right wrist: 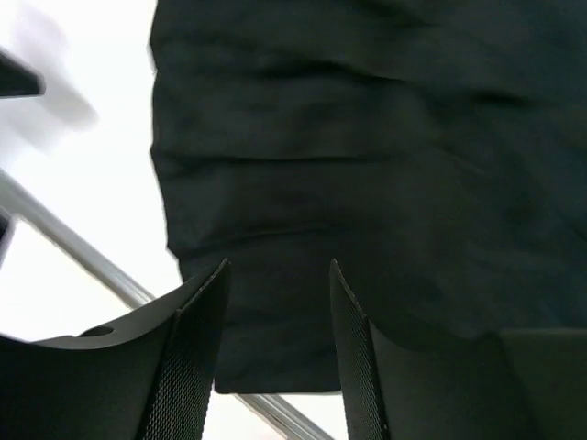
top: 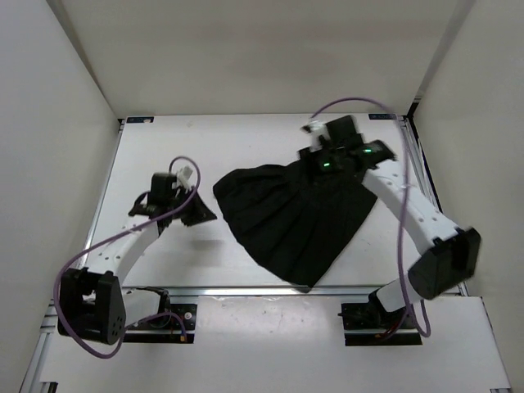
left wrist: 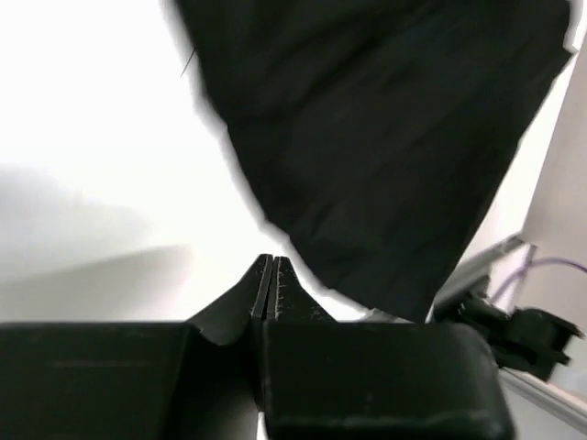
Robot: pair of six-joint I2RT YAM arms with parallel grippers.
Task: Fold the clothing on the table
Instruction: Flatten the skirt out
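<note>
The clothing [top: 295, 217] lies diagonally, narrow end far right.

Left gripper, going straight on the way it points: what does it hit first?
Probably the clothing: the shut left gripper points across a strip of bare table towards its edge. If it tilts downward, the table could come first; depth is unclear.

right fingers [right wrist: 193, 357] spread apart | clothing [right wrist: 385, 165] beneath them | table [right wrist: 83, 183] at left
</note>
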